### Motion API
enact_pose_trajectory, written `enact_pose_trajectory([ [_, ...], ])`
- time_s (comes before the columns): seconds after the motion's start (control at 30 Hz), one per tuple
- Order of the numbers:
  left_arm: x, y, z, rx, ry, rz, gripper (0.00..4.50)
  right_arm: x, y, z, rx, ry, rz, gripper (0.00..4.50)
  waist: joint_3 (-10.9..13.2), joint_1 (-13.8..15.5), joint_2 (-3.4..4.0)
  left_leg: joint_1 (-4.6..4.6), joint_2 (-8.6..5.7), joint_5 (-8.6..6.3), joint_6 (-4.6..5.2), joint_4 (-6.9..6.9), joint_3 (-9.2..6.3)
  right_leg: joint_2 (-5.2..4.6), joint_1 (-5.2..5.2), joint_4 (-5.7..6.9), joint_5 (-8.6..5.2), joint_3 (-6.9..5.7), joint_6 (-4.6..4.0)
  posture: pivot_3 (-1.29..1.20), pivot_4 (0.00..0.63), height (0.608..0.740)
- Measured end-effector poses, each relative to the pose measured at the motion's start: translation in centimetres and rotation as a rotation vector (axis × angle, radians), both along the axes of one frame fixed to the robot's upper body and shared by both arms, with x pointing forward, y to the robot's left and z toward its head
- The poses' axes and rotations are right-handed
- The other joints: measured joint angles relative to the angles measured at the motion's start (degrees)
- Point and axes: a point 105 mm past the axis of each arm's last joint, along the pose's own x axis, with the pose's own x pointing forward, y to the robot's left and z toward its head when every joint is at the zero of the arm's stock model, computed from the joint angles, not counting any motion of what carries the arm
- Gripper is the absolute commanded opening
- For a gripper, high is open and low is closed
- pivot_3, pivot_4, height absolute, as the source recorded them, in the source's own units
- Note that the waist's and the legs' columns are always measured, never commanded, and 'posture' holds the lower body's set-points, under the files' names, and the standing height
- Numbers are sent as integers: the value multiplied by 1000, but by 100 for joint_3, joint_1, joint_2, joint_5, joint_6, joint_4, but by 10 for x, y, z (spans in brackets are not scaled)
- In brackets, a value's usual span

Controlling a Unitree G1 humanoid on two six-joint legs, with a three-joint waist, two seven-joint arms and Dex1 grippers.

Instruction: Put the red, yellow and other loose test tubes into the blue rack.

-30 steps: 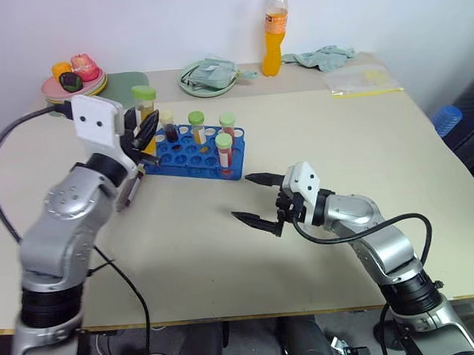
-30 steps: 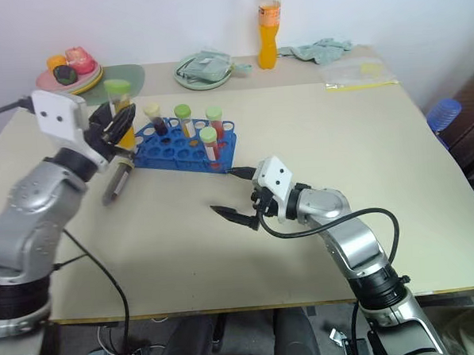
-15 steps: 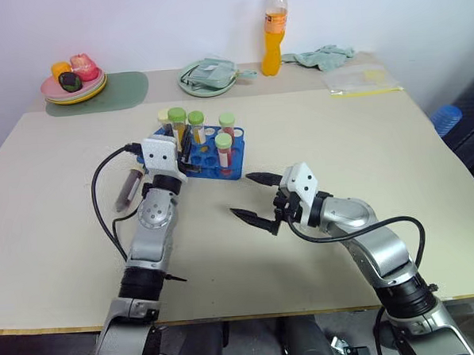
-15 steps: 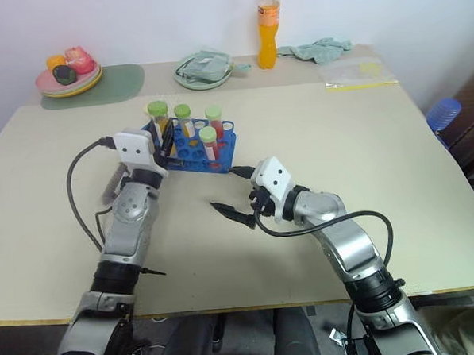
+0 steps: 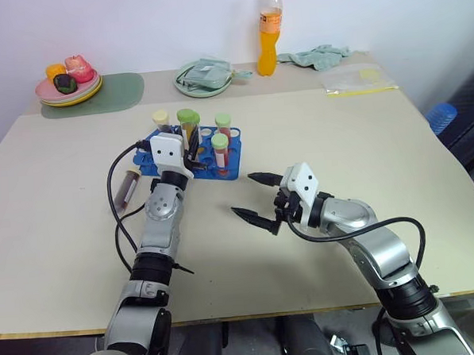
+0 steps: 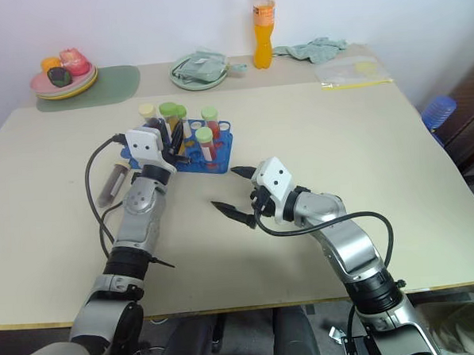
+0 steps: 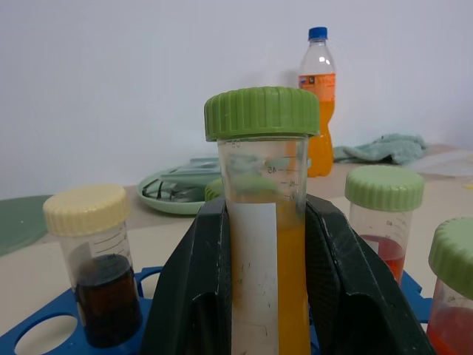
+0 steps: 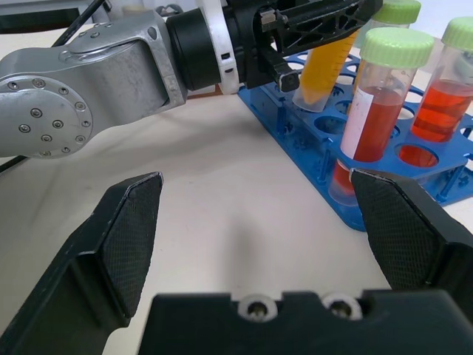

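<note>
You can read no words, brands or numbers here: the white label on the yellow tube (image 7: pixel 260 296) is blank, and the orange bottle's label (image 7: pixel 319 83) is too small.

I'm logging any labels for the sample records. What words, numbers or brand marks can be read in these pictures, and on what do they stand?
Nothing reads clearly enough to quote.
Yellow tube held in the left gripper: faint graduation marks and tiny figures near the top, too small to read; its white label looks blank.
Orange drink bottle: a small dark label mark, too blurred to read.
Red tubes in the blue rack: white labels with no legible text.
</note>
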Motion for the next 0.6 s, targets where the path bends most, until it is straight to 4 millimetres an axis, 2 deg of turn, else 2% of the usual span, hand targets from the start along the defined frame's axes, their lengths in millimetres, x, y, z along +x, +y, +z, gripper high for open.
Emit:
enact_pose_trajectory([
  [0.5,4,-2,-13,40,-29,-4,736,2,-1,1,2,-3,-23,4500,-1,11,-1,0,-2,0,0,4,-3,0,4,1,0,-3,0,0,150,740],
  [0.53,4,-2,-14,36,-28,-5,1792,2,-1,1,2,-3,-25,4500,-1,11,-1,0,-2,0,0,4,-3,0,4,1,0,-3,0,0,150,740],
  [0.57,4,-2,-14,29,-28,-5,2150,2,-1,1,2,-3,-27,4500,-1,10,-1,0,-2,0,0,4,-4,0,4,1,0,-3,0,0,150,740],
  [0.6,4,-2,-13,20,-27,-4,2743,2,-1,1,3,-4,-28,4500,-1,7,-1,0,-2,0,0,4,-3,0,4,1,0,-3,0,0,150,740],
])
